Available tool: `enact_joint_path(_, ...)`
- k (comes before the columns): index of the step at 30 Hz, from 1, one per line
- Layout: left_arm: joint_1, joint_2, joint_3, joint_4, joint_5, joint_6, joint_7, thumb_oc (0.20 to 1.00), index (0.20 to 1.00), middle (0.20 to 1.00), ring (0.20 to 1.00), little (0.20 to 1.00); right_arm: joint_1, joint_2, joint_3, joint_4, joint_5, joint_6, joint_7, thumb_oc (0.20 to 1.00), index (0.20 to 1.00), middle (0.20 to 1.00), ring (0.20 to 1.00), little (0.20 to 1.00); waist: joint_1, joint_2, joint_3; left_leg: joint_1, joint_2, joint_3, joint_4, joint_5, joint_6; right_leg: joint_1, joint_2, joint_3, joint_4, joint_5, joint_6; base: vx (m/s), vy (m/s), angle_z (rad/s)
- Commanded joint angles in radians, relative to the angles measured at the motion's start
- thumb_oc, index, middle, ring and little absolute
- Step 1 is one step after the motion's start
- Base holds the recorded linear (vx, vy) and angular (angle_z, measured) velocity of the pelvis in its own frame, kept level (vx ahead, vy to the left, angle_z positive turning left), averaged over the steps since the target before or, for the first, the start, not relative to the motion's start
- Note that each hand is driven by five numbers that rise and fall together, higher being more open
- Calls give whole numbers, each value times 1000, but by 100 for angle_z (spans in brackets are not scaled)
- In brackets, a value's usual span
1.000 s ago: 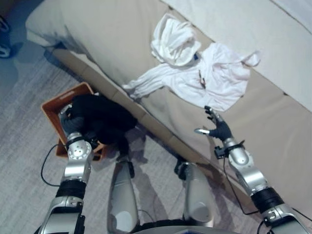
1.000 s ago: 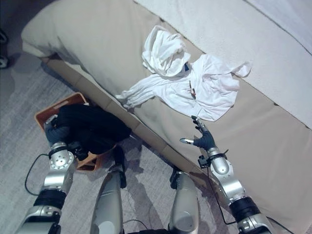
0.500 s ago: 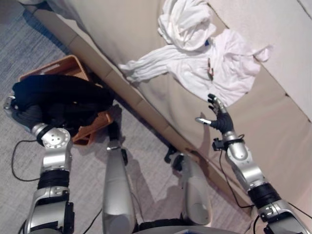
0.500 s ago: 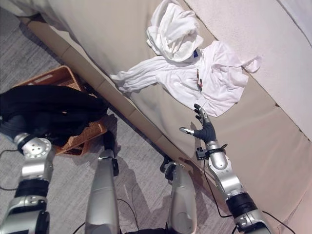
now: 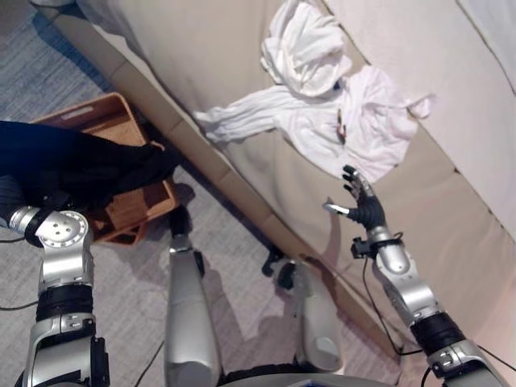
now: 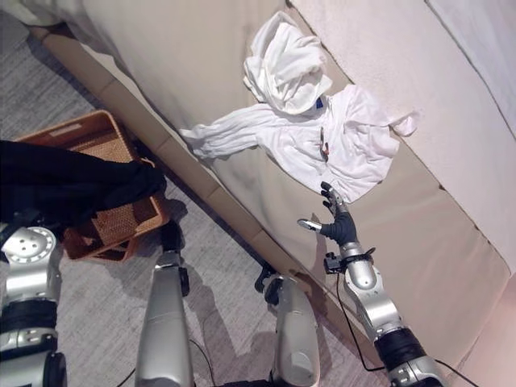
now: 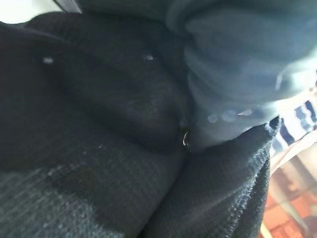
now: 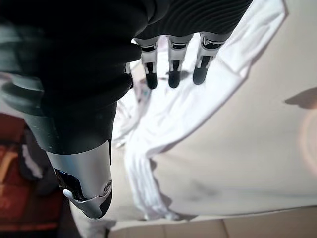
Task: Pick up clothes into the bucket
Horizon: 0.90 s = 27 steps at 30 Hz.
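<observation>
A black garment [image 5: 76, 161] hangs over the end of my left arm [image 5: 59, 231], stretched above the orange woven basket [image 5: 101, 113] on the floor. My left hand is buried in that dark cloth [image 7: 99, 124]. A white garment [image 5: 339, 113] lies spread and partly bunched on the beige sofa seat [image 5: 218, 56]. My right hand [image 5: 360, 203] hovers just short of the near edge of the white garment [image 8: 163, 114], open, its fingers [image 8: 171, 74] straight and holding nothing.
The sofa's front edge [image 5: 234, 189] runs diagonally between the basket and the white garment. Grey carpet [image 5: 121, 290] covers the floor in front of it. The sofa back [image 6: 419, 89] rises behind the white garment.
The view has shifted. My left arm has drawn the black garment out toward the left, baring more of the basket's inside. The right hand stays by the white garment's edge.
</observation>
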Motion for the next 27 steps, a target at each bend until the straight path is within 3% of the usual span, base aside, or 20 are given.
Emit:
enact_joint_path(1,-15,71,49,-67,75,-54,46,200,200,200,200,200,11,-1,-9,-49,40,-66,0,1000,1000,1000,1000,1000,36,-23,-40,20,-2,26,102,-160,24,5,-38,4,-103,179,58,0,0,0)
enact_joint_path(11,-74,66,-33,12,60,-36,7,200,200,200,200,200,-16,1,4,-64,60,-74,-1,1000,1000,1000,1000,1000,22,-50,-22,-13,0,13,115,-157,27,-19,-25,3,-92,175,54,-3,-3,0)
enact_joint_path(18,-185,83,-133,147,-41,-53,-79,200,200,200,200,200,-44,-9,-6,-126,88,-92,-2,1000,1000,1000,1000,1000,-6,-75,-2,-129,2,-10,174,-160,36,-122,-12,3,-36,162,50,-45,-6,4)
enact_joint_path(27,-246,107,-198,224,-62,-27,-145,200,200,200,200,200,-64,-10,-21,-168,95,-109,-10,1000,1000,1000,1000,1000,-31,-79,-8,-236,3,-38,239,-174,46,-224,-9,12,14,147,43,-3,3,-2)
